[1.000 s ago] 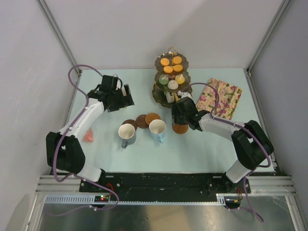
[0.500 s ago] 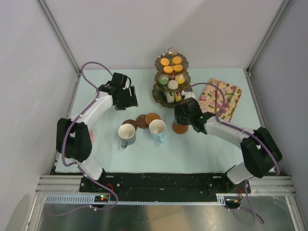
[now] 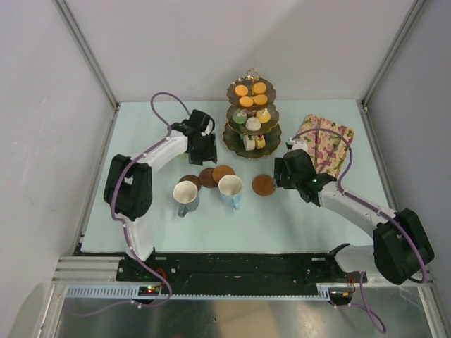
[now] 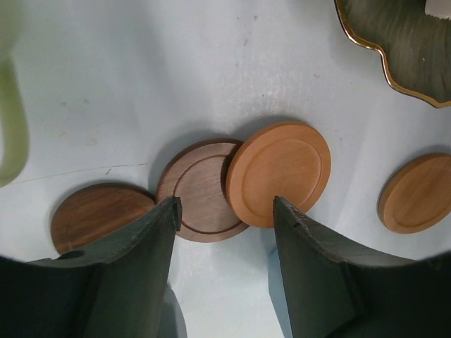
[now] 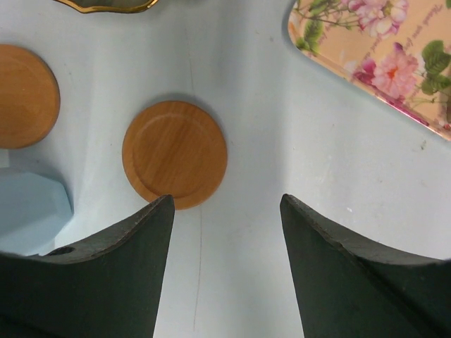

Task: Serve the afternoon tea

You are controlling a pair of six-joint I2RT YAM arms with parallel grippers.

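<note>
Three round brown coasters overlap in a row. In the left wrist view they are a dark one, a mid-brown one and a light one. My left gripper hovers over them, open, with nothing between its fingers. A fourth coaster lies alone to the right. My right gripper is open just right of it, holding nothing. The grey mug and the blue mug stand in front of the coasters. Small cakes fill the dark gold-rimmed three-tier stand.
The floral tray lies at the back right, close behind my right gripper. A yellow-green mug handle shows at the left edge of the left wrist view. My left gripper sits close to the stand's bottom tier.
My left arm has swung right, from the table's left side to above the coaster row, its jaws narrowing. My right gripper has drawn back to the right, uncovering the lone coaster.
</note>
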